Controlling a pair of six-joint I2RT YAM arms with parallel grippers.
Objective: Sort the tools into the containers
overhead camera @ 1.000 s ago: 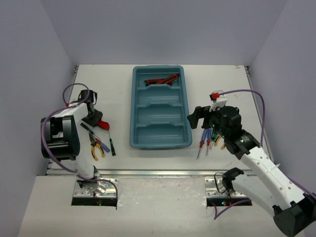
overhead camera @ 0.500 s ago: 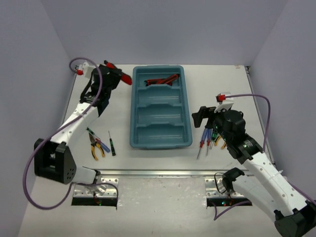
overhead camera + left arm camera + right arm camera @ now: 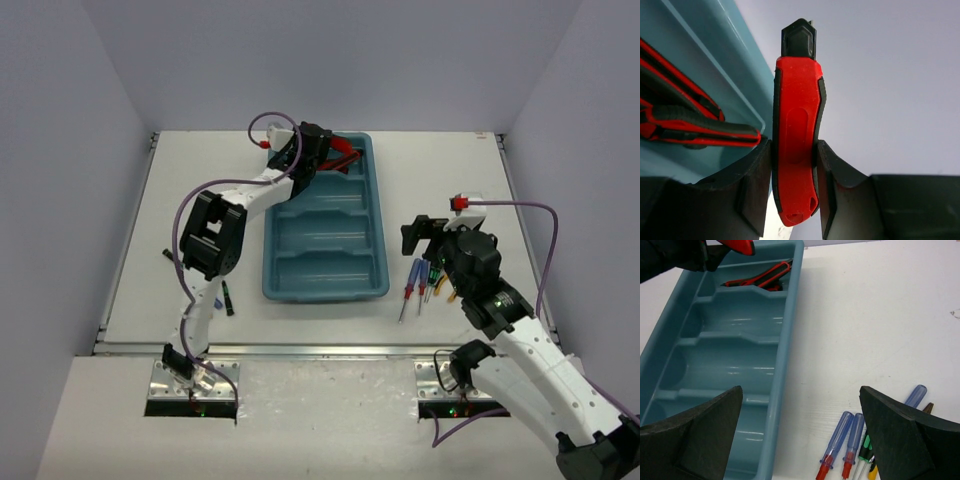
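Gripping a knife [image 3: 796,140] between its jaws, left claw [image 3: 318,152] sits upper centre, over top end of tray [image 3: 372,270]. Right claw [image 3: 418,236] wide open, empty, above screwdrivers [image 3: 416,282] right of tray.

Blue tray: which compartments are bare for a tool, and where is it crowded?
The three compartments of the tray nearer the arms are bare, between the front wall and the far divider. Crowded: the far compartment, where utility knives lie and the left gripper holds another knife over its middle; also the screwdrivers right of the tray's near end.
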